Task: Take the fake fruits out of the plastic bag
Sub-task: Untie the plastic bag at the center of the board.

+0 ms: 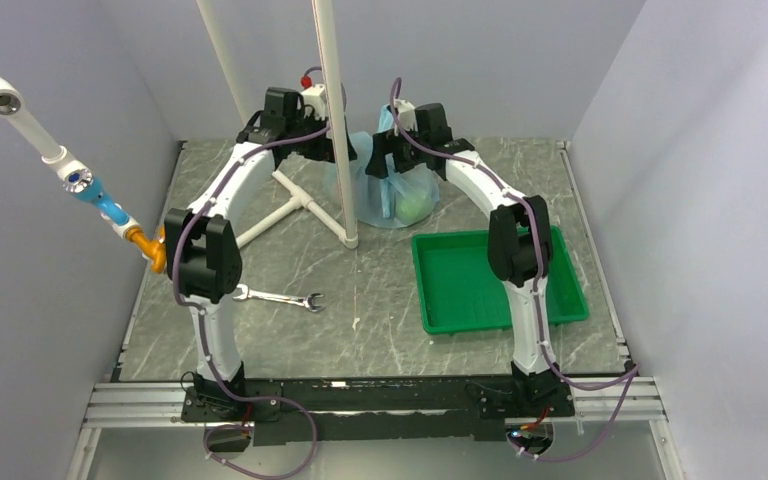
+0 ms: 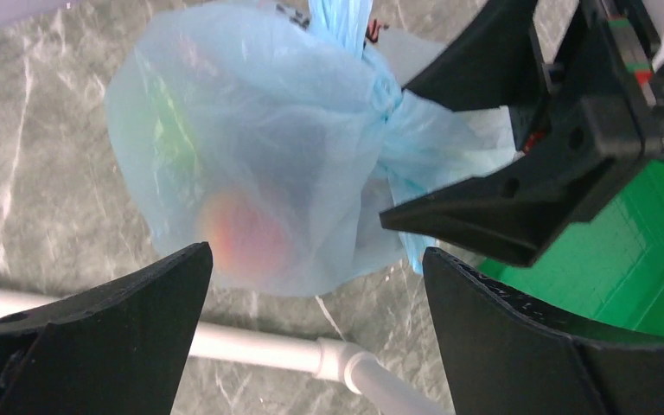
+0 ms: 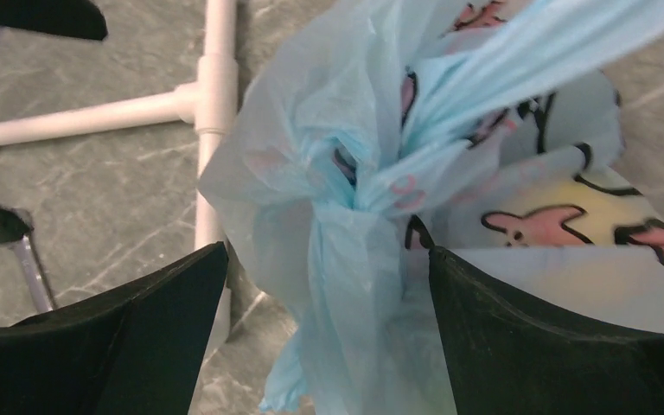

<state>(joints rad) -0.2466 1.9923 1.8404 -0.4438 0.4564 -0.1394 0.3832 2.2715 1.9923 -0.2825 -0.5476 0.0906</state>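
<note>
Right gripper [image 3: 328,252] stands released: its two black fingers are spread wide on either side of the knotted neck of the plastic bag [image 3: 346,216], and we see no pinch on the film. Left gripper [image 2: 317,255] is likewise spread wide, with nothing between its fingers; it faces the bag's rounded belly from the side away from the green tray [image 1: 460,285]. We note the bag sitting on the marble-pattern table [image 1: 380,335] just beyond the tray's far left corner, near it but not in it, its mouth gathered into a twist and one handle strip stretched upward. Of the fake fruits [image 1: 412,207] we make out two through the translucent blue film, both inside the bag: a green apple [image 1: 416,205] on the side toward the tray, and a peach [image 2: 242,233] low on the side away from it. A cartoon print [image 3: 532,223] in pink with dark outlines shows on the bag. A white pipe stand [image 1: 300,205] rises left of the tray, just beside the bag, and a wrench [image 1: 280,298] lies flat well left of the tray's near corner.
</note>
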